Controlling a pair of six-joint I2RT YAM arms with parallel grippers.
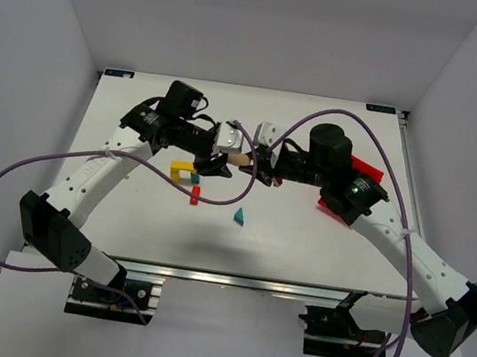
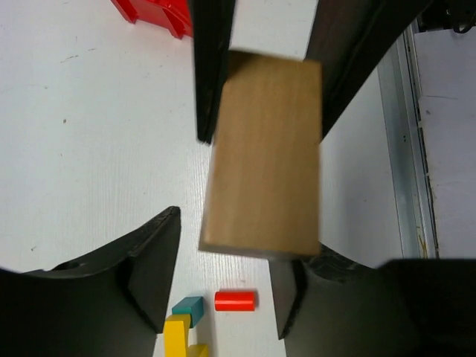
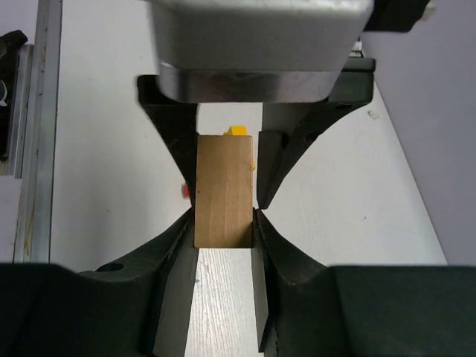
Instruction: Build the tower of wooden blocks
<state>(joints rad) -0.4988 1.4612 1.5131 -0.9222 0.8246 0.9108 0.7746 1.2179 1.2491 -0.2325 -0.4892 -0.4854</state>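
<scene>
Furthest left on the tabletop [image 1: 124, 224] the yellow arch [image 1: 183, 170] is lying with a teal cube [image 2: 188, 306] right against it and a red piece [image 1: 194, 193] just beside them. Nothing is stacked, so I am judging the tower barely begun. Next along, my left tool [image 2: 223, 279] is reaching toward the middle. Its fingers are standing apart around one end of the tan block [image 3: 223, 190], with a gap showing on one side, so it is not gripping. The block is hanging in the air between my two tools, and the teal triangle [image 1: 239, 217] is lying on the tabletop nearer to me. My right tool [image 3: 225, 217] is clamping the block's other end on both flat faces. Further right the red bin [image 1: 363, 172] is sitting behind that arm. I am reading this as a hand-over with the right side bearing the block. The next move is calling for the left tool to close on the block without nudging it, then for the right to open and let it go
</scene>
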